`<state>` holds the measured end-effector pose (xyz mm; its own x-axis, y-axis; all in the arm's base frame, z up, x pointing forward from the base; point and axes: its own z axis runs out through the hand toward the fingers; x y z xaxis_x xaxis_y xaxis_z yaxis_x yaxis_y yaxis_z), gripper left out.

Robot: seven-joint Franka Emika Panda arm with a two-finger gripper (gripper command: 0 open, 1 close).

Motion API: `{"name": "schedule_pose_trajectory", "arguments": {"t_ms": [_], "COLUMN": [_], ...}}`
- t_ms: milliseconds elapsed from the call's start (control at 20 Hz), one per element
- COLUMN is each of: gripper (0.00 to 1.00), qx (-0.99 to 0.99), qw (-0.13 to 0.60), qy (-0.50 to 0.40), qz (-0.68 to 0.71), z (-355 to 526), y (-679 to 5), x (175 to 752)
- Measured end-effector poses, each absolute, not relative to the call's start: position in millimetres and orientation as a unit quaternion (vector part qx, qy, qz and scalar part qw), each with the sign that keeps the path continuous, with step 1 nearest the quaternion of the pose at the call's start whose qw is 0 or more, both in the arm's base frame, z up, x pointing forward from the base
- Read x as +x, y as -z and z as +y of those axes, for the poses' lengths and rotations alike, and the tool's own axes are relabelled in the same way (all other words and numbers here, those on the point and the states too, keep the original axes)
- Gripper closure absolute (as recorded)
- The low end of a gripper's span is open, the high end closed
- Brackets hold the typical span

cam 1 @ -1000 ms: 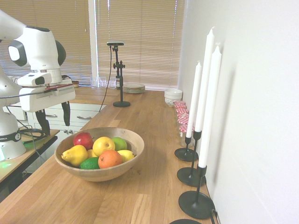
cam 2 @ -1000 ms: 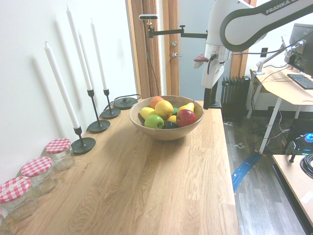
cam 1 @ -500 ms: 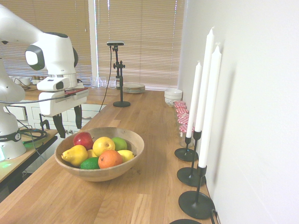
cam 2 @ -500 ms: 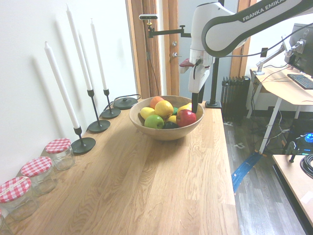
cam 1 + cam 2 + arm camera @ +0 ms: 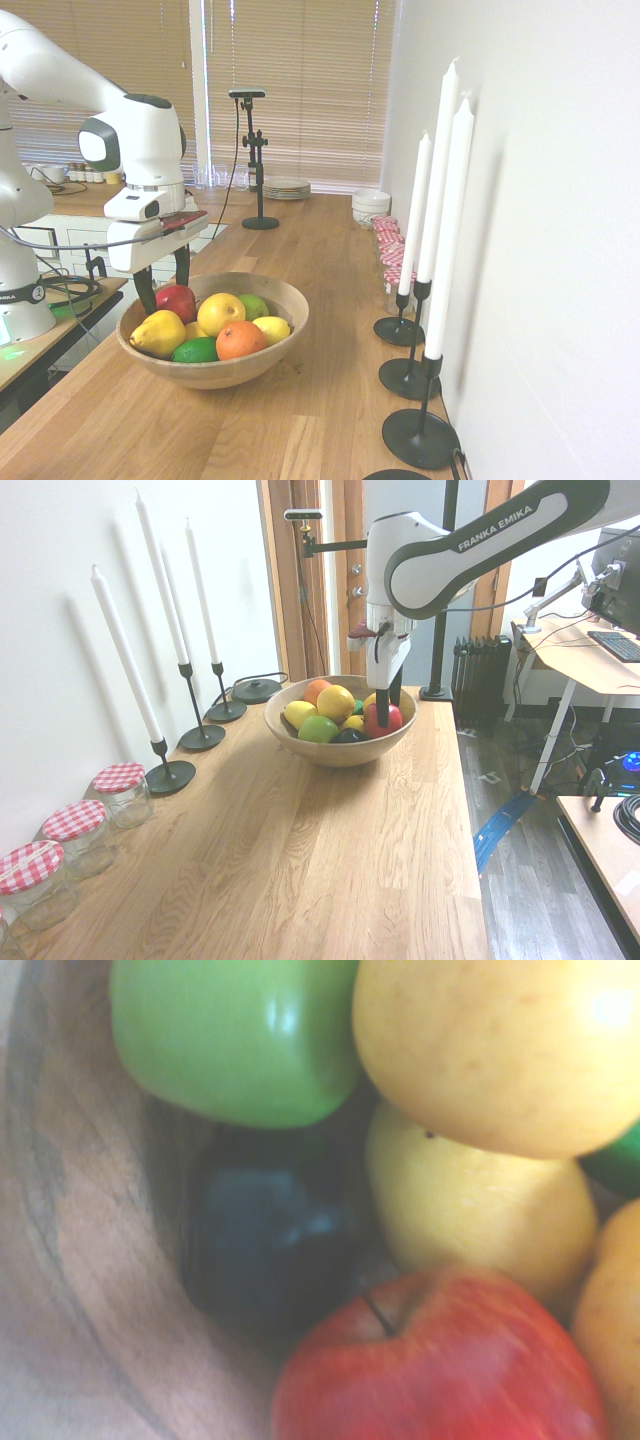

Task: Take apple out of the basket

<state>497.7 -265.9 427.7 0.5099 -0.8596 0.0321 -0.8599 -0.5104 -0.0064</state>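
Observation:
The deep-red apple (image 5: 177, 301) lies at the far-left side of the light wooden basket (image 5: 292, 303), among yellow, green and orange fruit. My gripper (image 5: 165, 289) hangs right over the apple, open, with one dark finger (image 5: 146, 291) on either side of it, low inside the basket's rim. From the other side, the apple (image 5: 395, 718) shows partly behind a finger (image 5: 381, 702), inside the basket (image 5: 340, 752). The wrist view looks straight down on the apple (image 5: 440, 1370) with its stem, close up.
In the basket, a green fruit (image 5: 235, 1035), yellow fruits (image 5: 480, 1040) and a dark fruit (image 5: 265, 1235) crowd the apple. Three tall white candles (image 5: 440, 190) in black holders stand along the wall. Red-lidded jars (image 5: 120, 790) sit further along the wooden counter.
The arm has swung in from beside the counter and come down over the basket, so the open fingers now straddle the apple. The fruit has not moved.

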Motion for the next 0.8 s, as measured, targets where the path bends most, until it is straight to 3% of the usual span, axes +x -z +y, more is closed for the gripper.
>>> {"name": "schedule_pose_trajectory", "arguments": {"t_ms": [100, 150, 800], "gripper": [0.0, 1.0, 1.0], "qx": [0.87, 0.87, 0.871], "qw": [0.005, 0.005, -0.003], "qy": [-0.014, -0.013, -0.018], "qz": [-0.493, -0.492, -0.49], "z": [-266.1, -266.2, -273.7], "y": [-422.1, -420.3, -419.7], "x": [500.1, 500.9, 498.6]}}
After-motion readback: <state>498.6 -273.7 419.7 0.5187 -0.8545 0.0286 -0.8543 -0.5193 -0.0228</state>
